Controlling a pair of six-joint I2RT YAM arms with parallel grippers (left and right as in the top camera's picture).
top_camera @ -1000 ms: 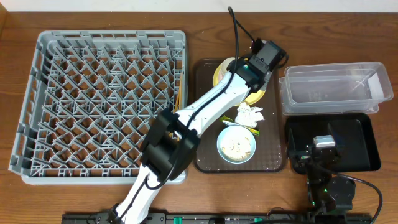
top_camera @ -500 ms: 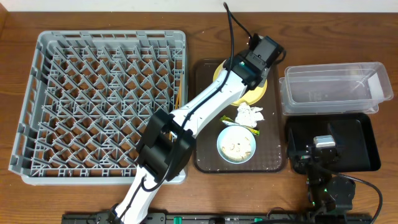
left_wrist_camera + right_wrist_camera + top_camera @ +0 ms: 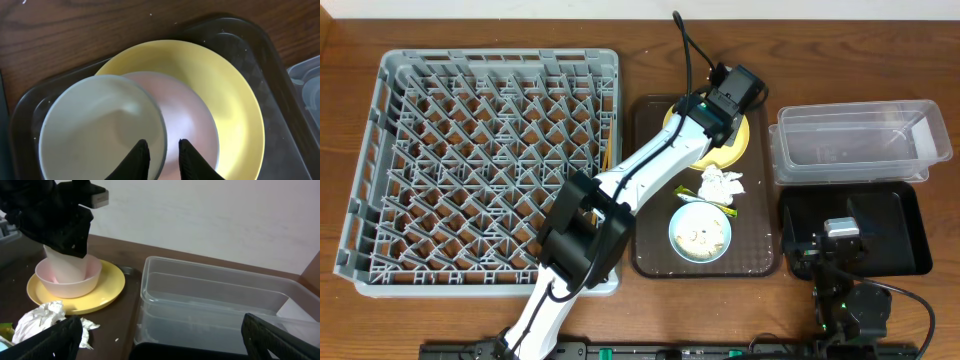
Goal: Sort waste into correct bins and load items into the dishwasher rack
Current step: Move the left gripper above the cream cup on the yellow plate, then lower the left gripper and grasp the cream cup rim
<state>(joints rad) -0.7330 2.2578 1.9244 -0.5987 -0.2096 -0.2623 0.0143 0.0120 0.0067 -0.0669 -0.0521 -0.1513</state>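
My left gripper [image 3: 160,145] is closing on the rim of the small white cup [image 3: 100,130], one finger inside and one outside. The cup stands in the white bowl [image 3: 190,120], which looks pinkish, on the yellow plate [image 3: 235,90]. In the overhead view the left gripper [image 3: 728,92] is over the plate [image 3: 742,138]. The tissue [image 3: 722,183] and the wrapper [image 3: 686,195] lie beside the light blue bowl [image 3: 700,232], which holds rice. The chopsticks [image 3: 610,160] lie by the rack [image 3: 480,160]. My right gripper [image 3: 170,345] is open and empty over the black tray [image 3: 900,230].
The brown serving tray [image 3: 655,250] holds the plate, bowls and waste. The clear tub [image 3: 860,145] stands right of it, behind the black tray; it also shows in the right wrist view [image 3: 220,300]. My left arm reaches diagonally across the rack's right corner.
My left gripper has shifted a little to the left over the yellow plate. The right arm has not moved.
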